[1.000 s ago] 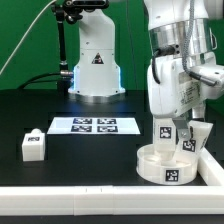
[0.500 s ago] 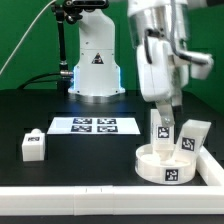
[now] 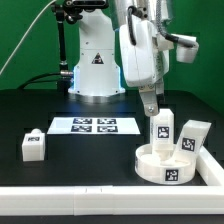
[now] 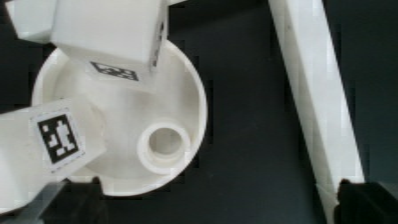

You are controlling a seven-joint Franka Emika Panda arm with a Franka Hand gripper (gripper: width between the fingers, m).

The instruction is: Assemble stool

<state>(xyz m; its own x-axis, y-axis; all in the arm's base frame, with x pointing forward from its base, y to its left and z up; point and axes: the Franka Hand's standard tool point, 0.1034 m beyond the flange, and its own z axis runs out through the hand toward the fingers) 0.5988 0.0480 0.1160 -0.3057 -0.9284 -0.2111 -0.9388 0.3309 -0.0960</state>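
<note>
The round white stool seat [image 3: 165, 166] lies on the black table at the exterior view's right. Two white tagged legs stand in it: one upright [image 3: 162, 127], one leaning [image 3: 187, 139]. A third leg [image 3: 33, 145] lies loose at the exterior view's left. My gripper [image 3: 152, 108] hangs open and empty above and a little left of the seat. In the wrist view the seat [image 4: 134, 110] shows an open hole [image 4: 164, 143] and the two legs [image 4: 54, 135] [image 4: 107, 30]. The gripper [image 4: 214, 200] has its dark fingertips [image 4: 68, 197] wide apart with nothing between them.
The marker board [image 3: 95, 125] lies flat at the table's middle. A long white border rail [image 3: 90, 196] runs along the front edge and past the seat, also in the wrist view [image 4: 311, 80]. The robot base [image 3: 95, 70] stands at the back.
The gripper has let go of the upright leg in the seat, risen, and moved toward the exterior view's left. Both legs stay standing in the seat.
</note>
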